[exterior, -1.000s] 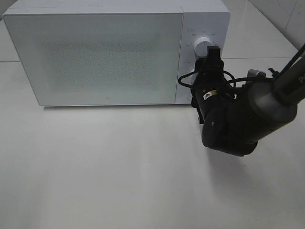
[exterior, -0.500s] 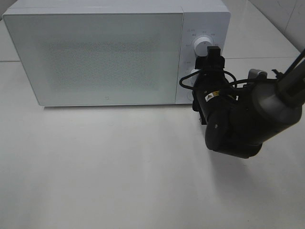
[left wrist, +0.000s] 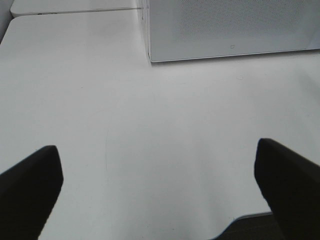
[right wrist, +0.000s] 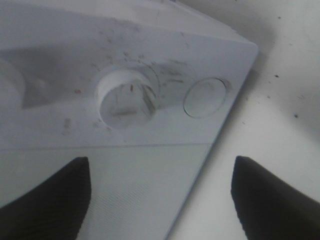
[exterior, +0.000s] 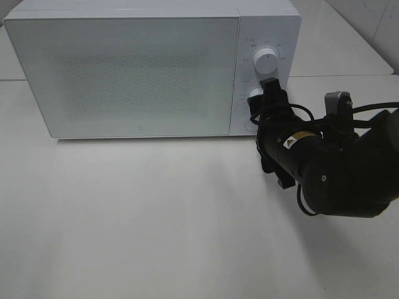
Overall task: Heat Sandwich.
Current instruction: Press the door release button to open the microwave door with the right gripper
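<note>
The sandwich is out of view in every frame. A white microwave stands at the back of the table with its door shut. My right gripper hovers just in front of the control panel, by the lower knob and below the upper knob. In the right wrist view the gripper is open, and the lower knob and a round button lie beyond its fingertips, untouched. My left gripper is open over bare table, well short of the microwave.
The white table spreads wide in front of the microwave. The bulky black right arm takes up the table's right side. A tiled wall rises at the back right.
The right arm has drawn back and dropped from the upper knob toward the lower one, uncovering the upper knob. Its jaws have spread a little wider. The left gripper's earlier state is not shown.
</note>
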You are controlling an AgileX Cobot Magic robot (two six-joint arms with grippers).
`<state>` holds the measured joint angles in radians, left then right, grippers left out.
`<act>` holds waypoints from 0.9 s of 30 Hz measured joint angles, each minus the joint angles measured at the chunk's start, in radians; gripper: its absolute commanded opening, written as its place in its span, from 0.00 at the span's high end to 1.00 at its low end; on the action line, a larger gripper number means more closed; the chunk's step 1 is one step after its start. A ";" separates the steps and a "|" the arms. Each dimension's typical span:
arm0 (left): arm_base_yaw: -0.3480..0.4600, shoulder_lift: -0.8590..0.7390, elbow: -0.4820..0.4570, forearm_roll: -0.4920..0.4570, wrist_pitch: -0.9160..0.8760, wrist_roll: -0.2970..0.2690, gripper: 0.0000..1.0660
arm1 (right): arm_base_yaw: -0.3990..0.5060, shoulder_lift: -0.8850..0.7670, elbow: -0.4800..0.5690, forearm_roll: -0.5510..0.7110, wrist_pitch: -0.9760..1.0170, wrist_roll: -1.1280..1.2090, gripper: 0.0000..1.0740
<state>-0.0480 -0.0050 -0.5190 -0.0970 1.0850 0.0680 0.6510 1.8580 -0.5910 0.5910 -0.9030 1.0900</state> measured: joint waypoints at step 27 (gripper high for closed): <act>0.000 0.000 0.000 0.000 0.000 0.000 0.06 | 0.000 -0.505 0.017 -0.236 1.202 -1.169 0.29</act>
<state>-0.0480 -0.0050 -0.5190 -0.0970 1.0850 0.0680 0.6510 1.3530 -0.5740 0.3550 0.2990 -0.0790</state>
